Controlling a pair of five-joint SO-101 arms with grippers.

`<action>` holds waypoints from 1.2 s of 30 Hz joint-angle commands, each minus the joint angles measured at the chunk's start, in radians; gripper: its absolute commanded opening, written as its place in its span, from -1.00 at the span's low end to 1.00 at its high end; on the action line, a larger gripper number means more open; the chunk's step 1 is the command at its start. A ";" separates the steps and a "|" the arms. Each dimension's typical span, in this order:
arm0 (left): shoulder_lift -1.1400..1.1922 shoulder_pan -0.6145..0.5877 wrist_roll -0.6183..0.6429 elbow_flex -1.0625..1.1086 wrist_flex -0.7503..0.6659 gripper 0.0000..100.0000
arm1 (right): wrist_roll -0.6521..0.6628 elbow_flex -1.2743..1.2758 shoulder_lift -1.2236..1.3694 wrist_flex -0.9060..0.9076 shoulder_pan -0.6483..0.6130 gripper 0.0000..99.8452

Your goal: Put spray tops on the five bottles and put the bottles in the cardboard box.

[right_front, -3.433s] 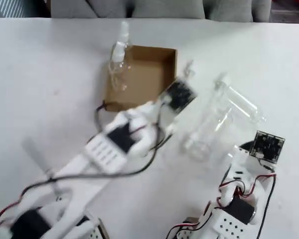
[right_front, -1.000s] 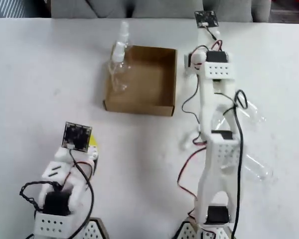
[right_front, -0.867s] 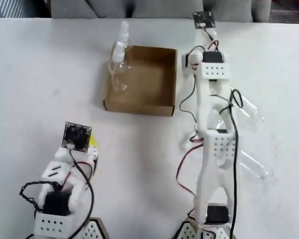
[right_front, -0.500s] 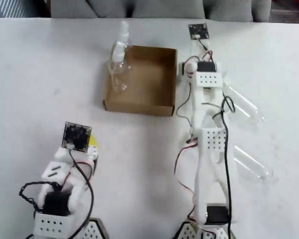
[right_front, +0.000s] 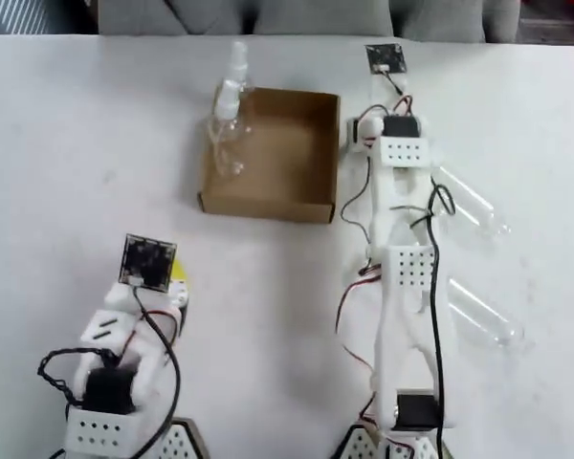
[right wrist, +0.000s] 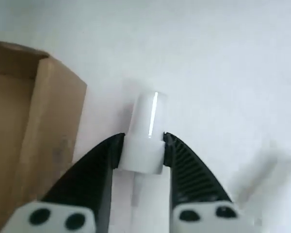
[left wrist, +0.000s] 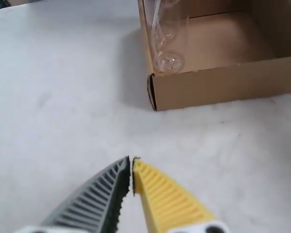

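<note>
Two bottles (left wrist: 167, 58) in cardboard box (left wrist: 223, 87) half cropped, left gripper (left wrist: 132, 162) pressed together, right gripper (right wrist: 142, 138) pinching spray top (right wrist: 148, 111)

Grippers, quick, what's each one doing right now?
Left gripper: closed, holding nothing.
Right gripper: closed on a white spray top.

Clear bottles (right_front: 228, 134) in box (right_front: 268, 206), perhaps leaning
</note>
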 commanded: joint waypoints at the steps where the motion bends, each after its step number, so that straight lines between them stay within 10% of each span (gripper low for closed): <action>1: -0.015 -0.013 -0.034 -0.003 -0.002 -0.95 | -0.005 -0.120 -0.153 0.156 0.018 -0.97; 12: -0.015 -0.013 -0.120 -0.003 0.000 -0.95 | -0.011 -0.210 -0.381 0.512 -0.035 -0.97; 36: -0.015 -0.013 -0.121 -0.003 0.000 -0.95 | -0.124 1.112 -1.481 0.504 -0.340 -0.97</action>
